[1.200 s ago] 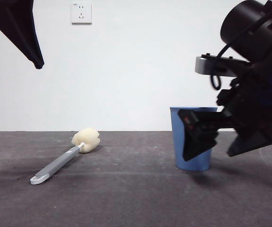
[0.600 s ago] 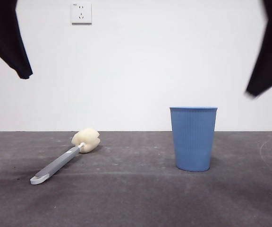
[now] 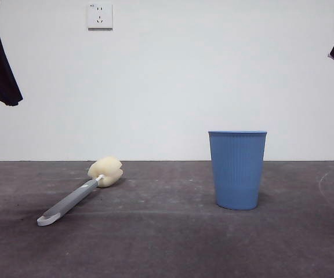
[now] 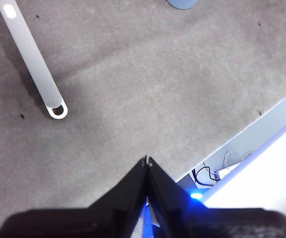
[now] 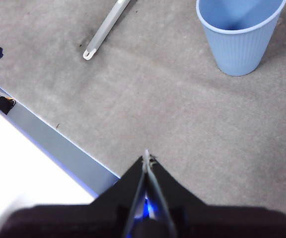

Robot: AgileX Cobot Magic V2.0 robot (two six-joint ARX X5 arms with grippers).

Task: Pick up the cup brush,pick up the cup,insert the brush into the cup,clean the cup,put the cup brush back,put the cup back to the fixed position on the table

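Brush and cup rest apart on the table, both grippers raised and empty.

No writing or brand can be read anywhere. The brush (image 3: 80, 194) lies flat at lower left of the front frame, its long axis slanting from the white looped end nearest the camera up and rightward to the lumpy cream sponge head farther back; the handle is slim and grey. The cup (image 3: 237, 169) stands upright right of centre, mouth up, blue with fine vertical ribs, narrowing to its base. The table (image 3: 167, 243) is dark grey and mottled. The left gripper (image 4: 147, 161) and right gripper (image 5: 147, 156) each have jaws pressed together, holding nothing, high above the surface.
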